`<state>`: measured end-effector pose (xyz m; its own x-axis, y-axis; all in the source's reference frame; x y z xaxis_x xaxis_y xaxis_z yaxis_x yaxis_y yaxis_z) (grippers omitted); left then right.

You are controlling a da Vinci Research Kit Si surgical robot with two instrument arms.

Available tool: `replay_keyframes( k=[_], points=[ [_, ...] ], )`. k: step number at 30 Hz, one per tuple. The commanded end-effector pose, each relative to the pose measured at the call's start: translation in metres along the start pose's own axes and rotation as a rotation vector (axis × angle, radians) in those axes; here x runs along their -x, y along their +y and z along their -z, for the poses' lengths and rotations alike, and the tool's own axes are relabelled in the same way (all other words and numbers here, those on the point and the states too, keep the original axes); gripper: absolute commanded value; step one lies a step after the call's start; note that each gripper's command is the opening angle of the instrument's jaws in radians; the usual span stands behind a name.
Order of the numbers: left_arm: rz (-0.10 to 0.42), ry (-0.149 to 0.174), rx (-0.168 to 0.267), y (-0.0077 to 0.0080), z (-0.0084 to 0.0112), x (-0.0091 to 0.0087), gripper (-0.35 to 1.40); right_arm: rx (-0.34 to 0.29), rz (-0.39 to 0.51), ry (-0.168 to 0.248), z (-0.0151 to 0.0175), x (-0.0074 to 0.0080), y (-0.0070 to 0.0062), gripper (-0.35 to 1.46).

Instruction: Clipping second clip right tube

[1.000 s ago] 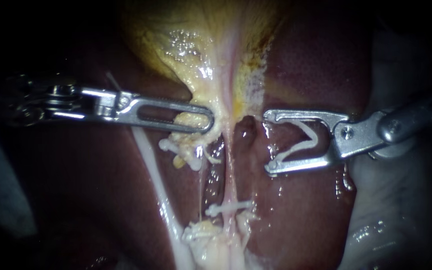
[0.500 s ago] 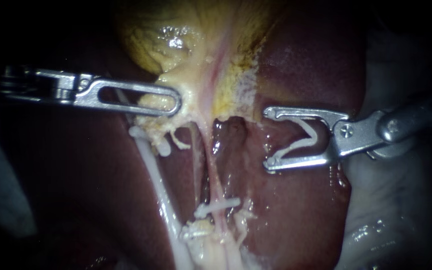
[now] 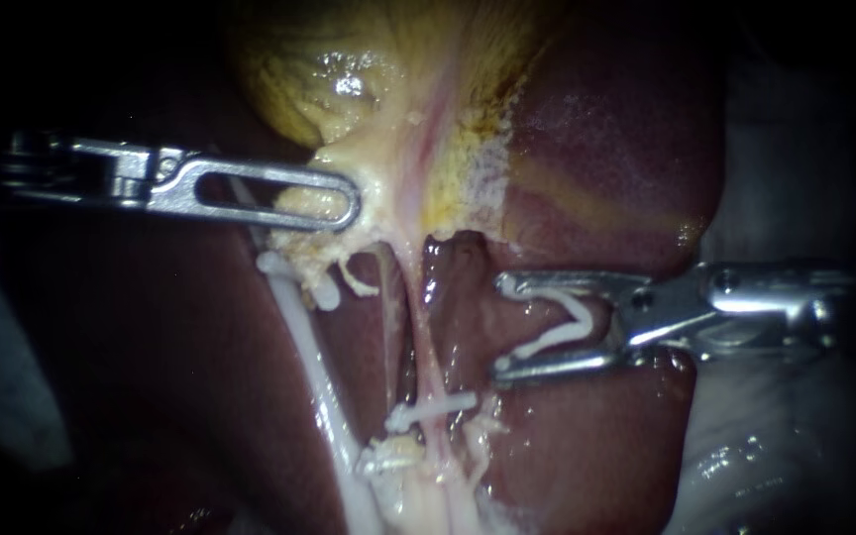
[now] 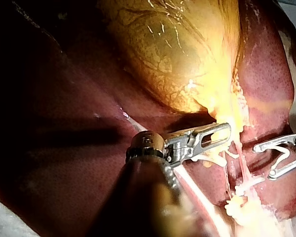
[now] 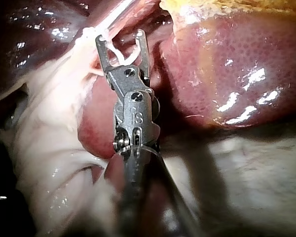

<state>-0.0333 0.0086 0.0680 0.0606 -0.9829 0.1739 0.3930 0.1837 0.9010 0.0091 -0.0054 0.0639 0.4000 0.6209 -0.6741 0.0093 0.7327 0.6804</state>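
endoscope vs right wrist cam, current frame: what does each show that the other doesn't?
Endoscope only: the left instrument gripping the gallbladder. It also shows a closed clip across the right tube, which I can't pick out in the wrist view.
Right wrist only: the right instrument along its wrist joint and shaft, and pale tissue beside it.
Both: the open clip carried by the right instrument, not yet around the tube, and the liver.
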Motion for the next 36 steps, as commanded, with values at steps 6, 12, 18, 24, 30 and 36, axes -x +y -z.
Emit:
replay_keyframes(
  k=[6,12,18,24,30,36],
  points=[
    [0.000,-0.001,0.001,-0.0001,-0.0001,0.0000,-0.35,-0.021,-0.062,-0.006,-0.0031,0.0010,0.0000,0.47],
    [0.000,-0.001,0.002,-0.0002,-0.0001,0.0000,-0.35,-0.042,-0.097,-0.014,-0.0058,0.0016,-0.0001,0.46],
    [0.000,-0.002,0.002,-0.0003,-0.0002,-0.0001,-0.35,-0.066,-0.114,-0.018,-0.0065,0.0017,-0.0002,0.46],
    [0.000,-0.002,0.003,-0.0003,-0.0003,-0.0001,-0.35,-0.096,-0.154,0.027,-0.0067,0.0013,-0.0003,0.44],
    [0.000,-0.002,0.003,-0.0003,-0.0003,-0.0001,-0.35,-0.111,-0.177,0.054,-0.0064,0.0010,-0.0002,0.38],
    [0.000,-0.002,0.003,-0.0003,-0.0003,-0.0001,-0.35,-0.120,-0.203,0.073,-0.0061,0.0006,-0.0001,0.24]
  ],
)
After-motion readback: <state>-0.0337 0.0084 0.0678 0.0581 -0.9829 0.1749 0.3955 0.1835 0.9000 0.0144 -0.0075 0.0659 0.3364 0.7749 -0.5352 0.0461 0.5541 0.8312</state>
